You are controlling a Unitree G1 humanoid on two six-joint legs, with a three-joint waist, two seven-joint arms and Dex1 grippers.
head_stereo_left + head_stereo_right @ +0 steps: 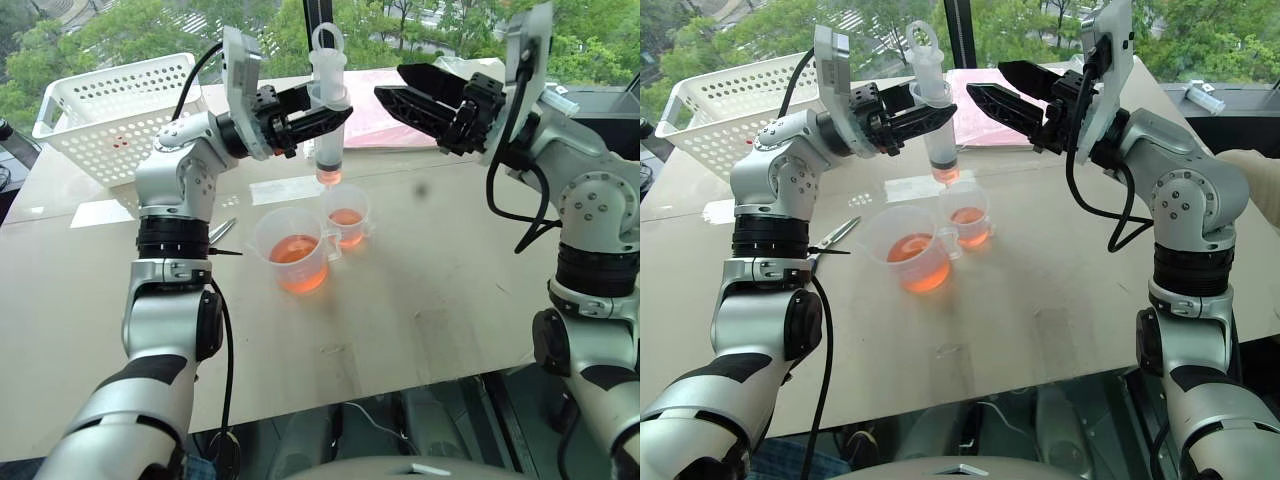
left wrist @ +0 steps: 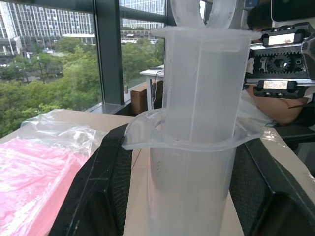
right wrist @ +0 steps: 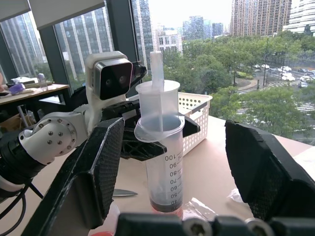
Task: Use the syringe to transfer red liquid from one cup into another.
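My left gripper point(image 1: 326, 112) is shut on the barrel of the syringe point(image 1: 329, 150) just under its flange and holds it upright. Its tip hangs just above the smaller cup point(image 1: 347, 216). A little red liquid sits at the bottom of the barrel, and the plunger is raised. The larger cup point(image 1: 292, 250) stands in front of and to the left of the small one, touching it; both hold red liquid point(image 1: 293, 268). My right gripper point(image 1: 390, 84) is open, level with the flange and just to its right, clear of the syringe point(image 3: 165, 162).
A white basket point(image 1: 120, 110) stands at the table's back left, and a pink bag in clear plastic point(image 1: 390, 115) lies behind the syringe. Scissors point(image 1: 835, 235) lie left of the cups. Another syringe point(image 1: 1205, 97) rests on the ledge at far right.
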